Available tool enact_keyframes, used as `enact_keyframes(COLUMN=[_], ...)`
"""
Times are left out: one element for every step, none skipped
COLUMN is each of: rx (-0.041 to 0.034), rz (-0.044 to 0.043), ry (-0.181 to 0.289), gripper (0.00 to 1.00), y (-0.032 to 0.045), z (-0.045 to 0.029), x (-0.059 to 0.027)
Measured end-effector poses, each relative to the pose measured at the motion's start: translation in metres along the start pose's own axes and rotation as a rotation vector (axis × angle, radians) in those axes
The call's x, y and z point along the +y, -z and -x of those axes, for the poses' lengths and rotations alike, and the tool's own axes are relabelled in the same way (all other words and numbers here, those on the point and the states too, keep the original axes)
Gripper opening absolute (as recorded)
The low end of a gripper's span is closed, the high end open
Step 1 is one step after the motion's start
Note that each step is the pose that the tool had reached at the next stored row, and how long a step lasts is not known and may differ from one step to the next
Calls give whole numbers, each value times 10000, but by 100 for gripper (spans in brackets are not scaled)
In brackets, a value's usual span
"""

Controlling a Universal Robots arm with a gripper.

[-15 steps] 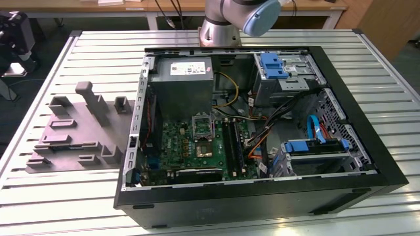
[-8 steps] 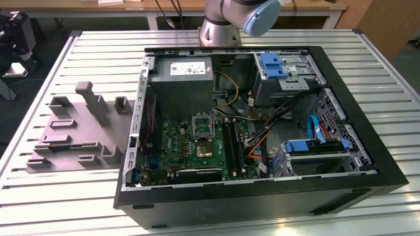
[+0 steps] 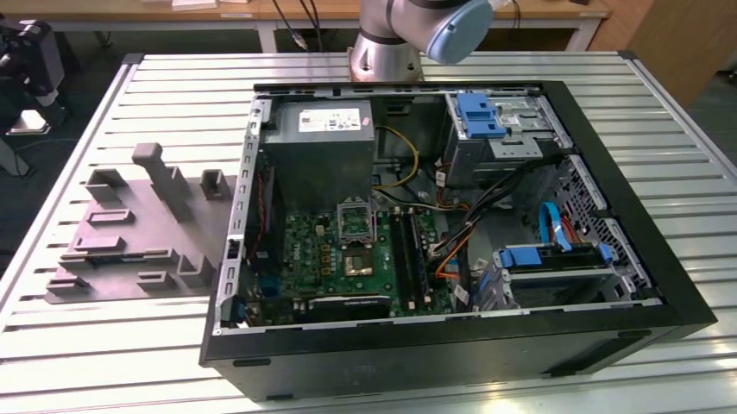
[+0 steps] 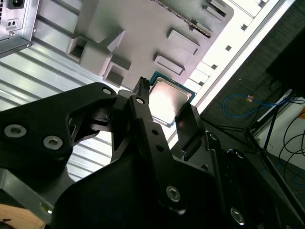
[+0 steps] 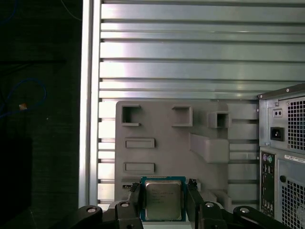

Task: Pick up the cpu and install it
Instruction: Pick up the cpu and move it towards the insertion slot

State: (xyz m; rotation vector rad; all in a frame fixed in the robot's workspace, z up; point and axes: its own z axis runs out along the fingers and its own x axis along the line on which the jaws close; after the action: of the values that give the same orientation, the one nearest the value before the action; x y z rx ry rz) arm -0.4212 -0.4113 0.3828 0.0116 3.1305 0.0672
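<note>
In the second wrist view the black end effector (image 4: 166, 98) hides the near edge of the small square silvery cpu (image 4: 167, 101) it clamps. The exterior view's top edge cuts off the grey robot arm (image 3: 398, 39). The first wrist view's edge cuts off the grey metal computer case (image 5: 286, 157).

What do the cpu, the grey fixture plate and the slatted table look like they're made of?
The cpu: satin silvery metal lid, soft glare, greenish board rim. The grey fixture plate: probably matt plastic, uniform colour, no shine. The slatted table: likely aluminium, bright streaky reflections.
</note>
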Motion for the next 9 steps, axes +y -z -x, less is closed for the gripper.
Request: enact_keyframes(rx=[0, -1, 0, 0, 0, 0, 0, -1, -1], rz=[0, 0, 0, 1, 0, 0, 0, 1, 0], ry=[1, 1, 1, 0, 0, 0, 0, 1, 1], gripper=[47, 47, 47, 47, 47, 47, 47, 47, 47], y=[0, 0, 0, -1, 0, 0, 0, -1, -1], z=[2, 4, 6, 8, 10, 13, 15, 16, 18], x=[0, 0, 0, 0, 0, 0, 0, 0, 0])
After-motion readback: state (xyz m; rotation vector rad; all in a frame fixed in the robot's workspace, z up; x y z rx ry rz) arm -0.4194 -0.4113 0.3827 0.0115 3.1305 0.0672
